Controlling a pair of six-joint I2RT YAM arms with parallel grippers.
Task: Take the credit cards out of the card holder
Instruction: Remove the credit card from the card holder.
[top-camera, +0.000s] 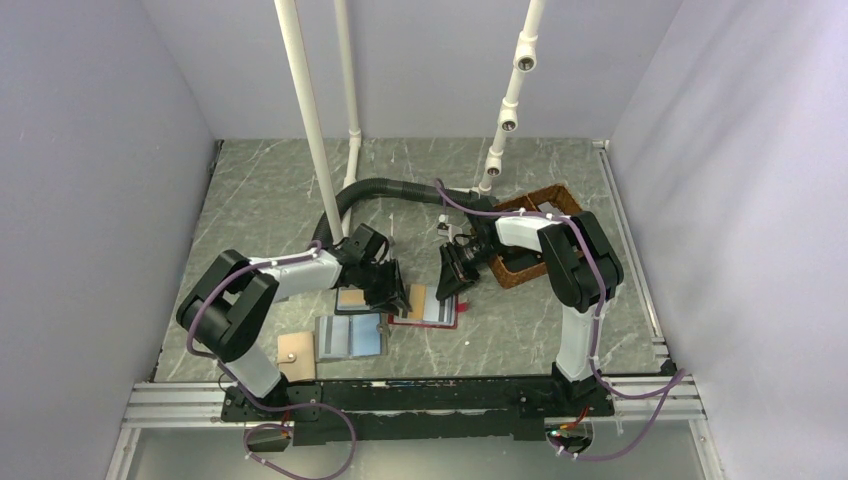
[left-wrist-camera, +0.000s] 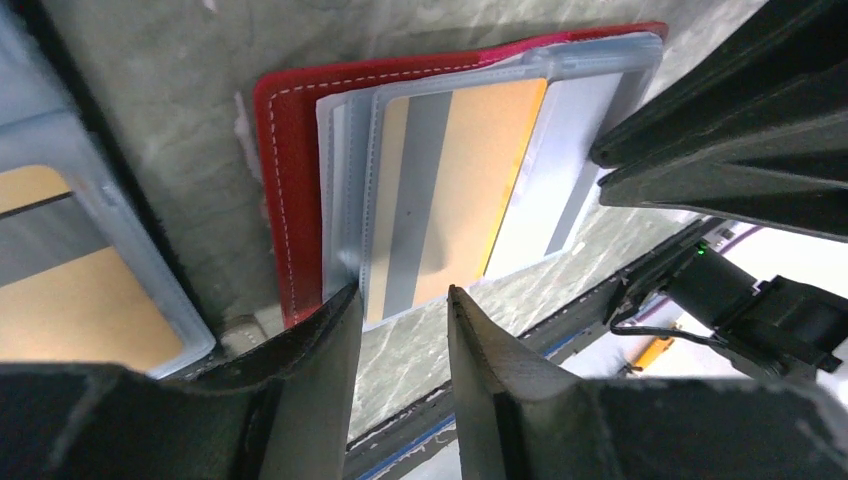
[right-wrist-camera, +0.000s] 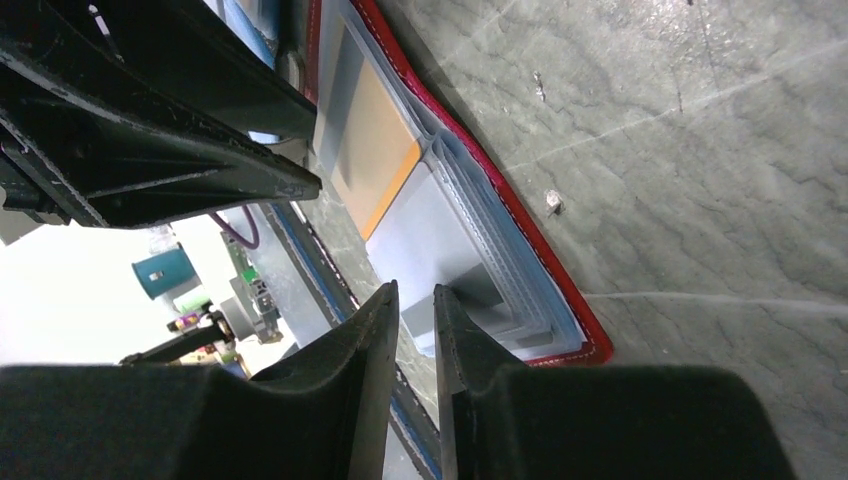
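The red card holder (top-camera: 432, 320) lies open on the table between my two grippers. In the left wrist view its red cover (left-wrist-camera: 290, 200) holds clear sleeves, and a tan-orange credit card (left-wrist-camera: 480, 170) with a grey stripe lies on top. A pale blue card or sleeve (left-wrist-camera: 585, 150) with a grey stripe sticks out beside it. My left gripper (left-wrist-camera: 400, 300) is open at the holder's near edge, one fingertip (left-wrist-camera: 335, 310) over the sleeves. My right gripper (right-wrist-camera: 415, 295) is narrowly open and empty at the pale card's edge (right-wrist-camera: 420, 250). The tan-orange card also shows in the right wrist view (right-wrist-camera: 375, 150).
A pale blue bifold (top-camera: 350, 336) lies left of the holder. A dark-framed blue wallet with a tan panel (top-camera: 350, 300) sits under the left gripper. A closed tan wallet (top-camera: 297, 352) lies near the left base. A wicker basket (top-camera: 523, 276) stands behind the right arm.
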